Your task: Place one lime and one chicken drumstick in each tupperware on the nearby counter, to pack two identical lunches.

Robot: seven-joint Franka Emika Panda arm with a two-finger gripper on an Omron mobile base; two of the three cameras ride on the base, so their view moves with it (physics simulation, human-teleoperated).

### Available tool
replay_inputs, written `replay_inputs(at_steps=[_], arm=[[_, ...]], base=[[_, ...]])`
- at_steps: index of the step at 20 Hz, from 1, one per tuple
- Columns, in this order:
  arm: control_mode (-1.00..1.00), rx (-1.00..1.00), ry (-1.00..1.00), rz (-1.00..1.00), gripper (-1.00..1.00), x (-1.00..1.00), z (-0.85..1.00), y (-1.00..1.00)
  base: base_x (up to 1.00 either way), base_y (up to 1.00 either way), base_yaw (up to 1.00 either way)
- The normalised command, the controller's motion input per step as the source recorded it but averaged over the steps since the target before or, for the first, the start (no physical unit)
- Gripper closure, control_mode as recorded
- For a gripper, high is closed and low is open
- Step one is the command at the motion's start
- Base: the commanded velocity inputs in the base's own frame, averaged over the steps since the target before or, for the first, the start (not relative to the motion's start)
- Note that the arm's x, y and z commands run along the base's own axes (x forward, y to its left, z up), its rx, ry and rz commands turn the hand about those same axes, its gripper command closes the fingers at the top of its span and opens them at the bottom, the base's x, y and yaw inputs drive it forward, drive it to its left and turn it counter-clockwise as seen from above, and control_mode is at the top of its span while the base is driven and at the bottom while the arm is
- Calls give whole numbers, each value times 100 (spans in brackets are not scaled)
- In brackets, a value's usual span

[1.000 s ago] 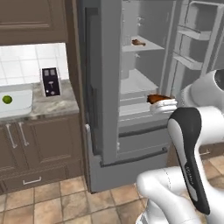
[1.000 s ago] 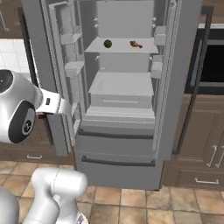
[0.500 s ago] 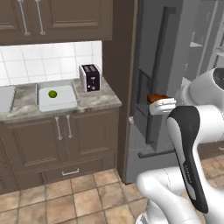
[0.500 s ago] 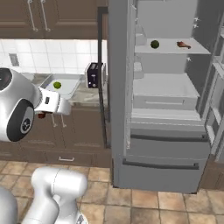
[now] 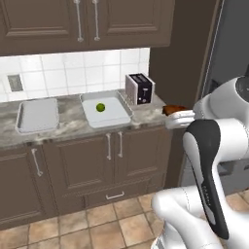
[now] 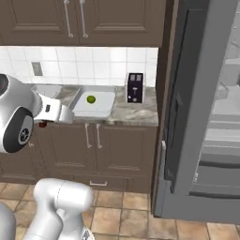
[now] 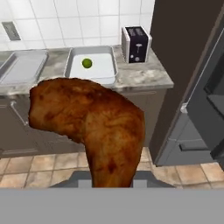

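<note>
Holding one chicken drumstick (image 7: pixel 94 127); two tupperware, one lime (image 5: pixel 100 107).

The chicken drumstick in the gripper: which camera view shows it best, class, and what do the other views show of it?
The hand view shows the chicken drumstick best: it is close, large and browned, rising from the bottom edge. The left base view gives a small brown piece past the white wrist. The right base view shows a dark speck under the arm.

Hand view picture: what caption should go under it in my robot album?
Gripper carries a browned chicken drumstick toward the counter, where a lime waits in a tupperware.
</note>
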Motion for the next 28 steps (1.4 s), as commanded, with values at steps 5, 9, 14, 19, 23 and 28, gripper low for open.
replay_inputs(at_steps=[5,9,14,19,23,28], arm=[[100,0,0,0,100,0,0,0],[100,0,0,0,100,0,0,0],[100,0,0,0,100,0,0,0],[100,0,0,0,100,0,0,0],[-100,-3,12,-1,100,18,-52,8],[-100,-1,13,-3,100,53,-79,-3]], base=[[100,29,0],[96,22,0],[55,45,0],[16,48,0],[2,9,0],[0,0,0]])
